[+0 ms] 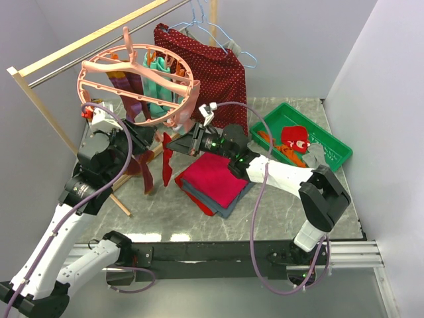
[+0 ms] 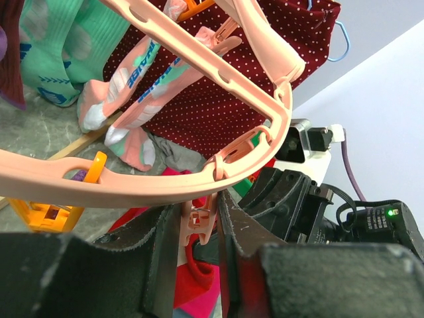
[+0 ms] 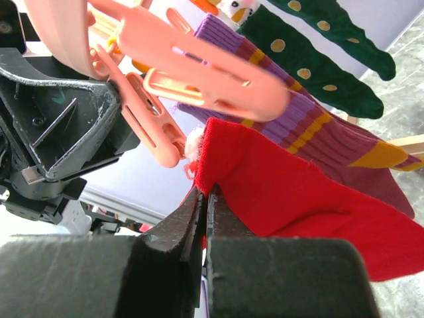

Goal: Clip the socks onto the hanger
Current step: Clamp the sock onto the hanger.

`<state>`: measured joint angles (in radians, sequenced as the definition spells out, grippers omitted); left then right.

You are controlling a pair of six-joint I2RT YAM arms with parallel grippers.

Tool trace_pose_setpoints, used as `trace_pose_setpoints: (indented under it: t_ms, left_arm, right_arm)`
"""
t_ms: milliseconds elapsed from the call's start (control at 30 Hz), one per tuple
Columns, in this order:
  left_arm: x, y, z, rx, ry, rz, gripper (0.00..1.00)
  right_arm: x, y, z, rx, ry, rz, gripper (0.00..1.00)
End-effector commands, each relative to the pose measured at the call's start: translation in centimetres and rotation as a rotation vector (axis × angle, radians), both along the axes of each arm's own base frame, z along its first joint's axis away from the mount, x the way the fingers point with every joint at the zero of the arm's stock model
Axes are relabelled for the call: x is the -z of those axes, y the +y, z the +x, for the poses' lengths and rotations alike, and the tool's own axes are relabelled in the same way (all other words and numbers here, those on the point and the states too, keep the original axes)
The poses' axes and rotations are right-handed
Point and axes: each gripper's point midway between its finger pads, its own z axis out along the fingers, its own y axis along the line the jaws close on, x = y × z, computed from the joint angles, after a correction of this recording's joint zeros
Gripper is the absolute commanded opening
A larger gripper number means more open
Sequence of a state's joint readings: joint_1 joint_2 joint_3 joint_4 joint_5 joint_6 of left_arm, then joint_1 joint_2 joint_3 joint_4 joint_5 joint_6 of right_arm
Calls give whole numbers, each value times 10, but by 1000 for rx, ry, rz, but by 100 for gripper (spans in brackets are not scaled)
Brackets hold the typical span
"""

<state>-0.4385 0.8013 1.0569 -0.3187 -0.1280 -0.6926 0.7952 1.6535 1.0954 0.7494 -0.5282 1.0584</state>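
Red sock [image 3: 298, 199] in right gripper [image 3: 203, 197]

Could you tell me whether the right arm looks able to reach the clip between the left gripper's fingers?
Probably yes: the right gripper, shut on the red sock, sits beside the clip, with nothing visible between them.

Right wrist view. At 6 o'clock, the black two-finger right gripper [image 3: 204, 199], jaws closed on the upper-left hem of a soft red sock [image 3: 298, 212], which spreads toward 4 o'clock. At 10 o'clock, a dangling pink plastic clip [image 3: 149, 122] hangs below the round pink plastic hanger [image 3: 56, 30], its tip just beside the hem. The left gripper's black finger [image 3: 66, 126] lies against the clip at 9 o'clock. A purple sock with yellow stripes [image 3: 298, 122] crosses the centre. A dark green sock with yellow dots [image 3: 318, 63] sits at 1 o'clock.
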Motion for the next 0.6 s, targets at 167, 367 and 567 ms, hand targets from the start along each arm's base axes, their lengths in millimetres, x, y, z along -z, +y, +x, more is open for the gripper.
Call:
trace_pose_setpoints:
  t_ms: [167,367,567]
  left_arm:
    - [-20,1,-1,-4,-61,-29,1]
    - [-23,0,1,-6,-61,-39,1]
    - [-25,3,1,-22,-60,-40,1]
  right_arm:
    - [-32,11,-10,-22,-107,20,0]
    - [-28,18,-8,18,-142,-57,0]
    - [-25,21,-10,45,-167,-114,0]
